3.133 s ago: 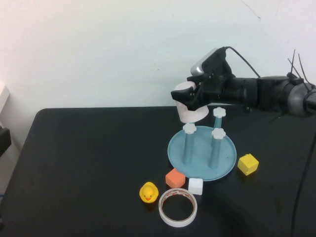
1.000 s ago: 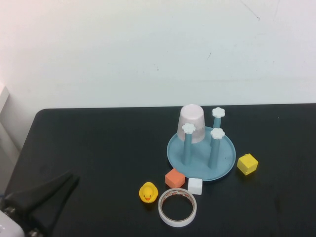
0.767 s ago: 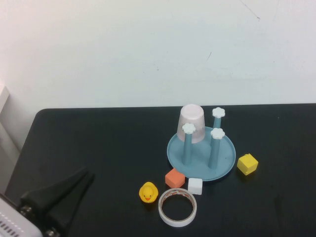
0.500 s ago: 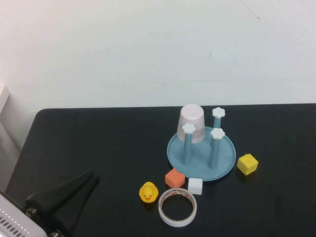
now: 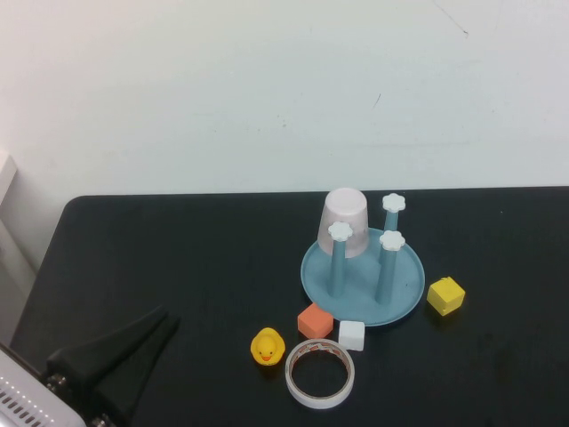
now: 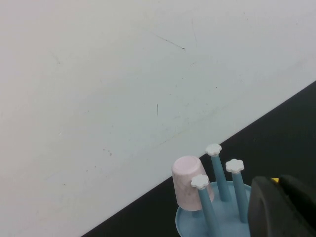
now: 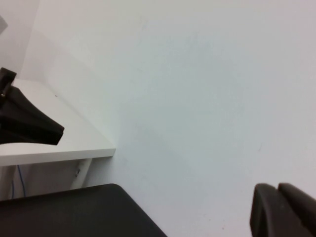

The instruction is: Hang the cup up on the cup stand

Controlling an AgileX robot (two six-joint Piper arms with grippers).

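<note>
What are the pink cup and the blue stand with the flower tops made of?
The pale pink tapered cup looks like thin plastic, slightly see-through and matte. It sits upside down over a post. The light-blue round cup stand looks like smooth, hard plastic with a faint sheen on its dish. The left gripper is at the table's near left corner; the right gripper faces the wall, away from both.

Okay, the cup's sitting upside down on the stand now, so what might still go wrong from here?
The cup sits inverted over just one rear post of the cup stand, unheld, so a bump might tip it off. The left gripper, raised at the table's near-left corner, could nudge the duck or tape ring if it swings down and across. The right gripper faces the wall.
</note>
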